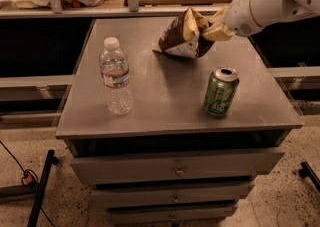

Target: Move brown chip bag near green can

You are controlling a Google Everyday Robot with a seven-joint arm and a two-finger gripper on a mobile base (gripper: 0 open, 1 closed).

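- Hand point(211, 27): over the far right part of the table point(165, 96), about 1 o'clock from the table's centre. It comes in from 3 o'clock on a white arm point(270, 1).
- Hand state: fingers opening on the brown chip bag point(181, 40), at its upper right edge.
- Brown chip bag: directly at 9 o'clock of the hand and touching it. It is crumpled and tilted, with the top flap folded toward the hand. Its lower corner points toward 7 o'clock. Cannot tell whether that corner rests on the table or hangs just above it.
- Green can point(220, 92): upright, at 5 o'clock from the bag and apart from it, with bare table between them. It sits at roughly 4 o'clock on the table, near the right edge and nearer the front edge than the bag is.
- Water bottle point(116, 77): clear, white cap, upright at about 9 o'clock on the table. Well apart from both bag and can.
- Open room: a bare strip of table runs between bottle and can, from the bag down to the front edge at 6 o'clock. A margin over a can's width lies right of the can.
- Edges: the bag is near the far edge at 12 o'clock. Drawers point(175, 171) sit below the front edge.
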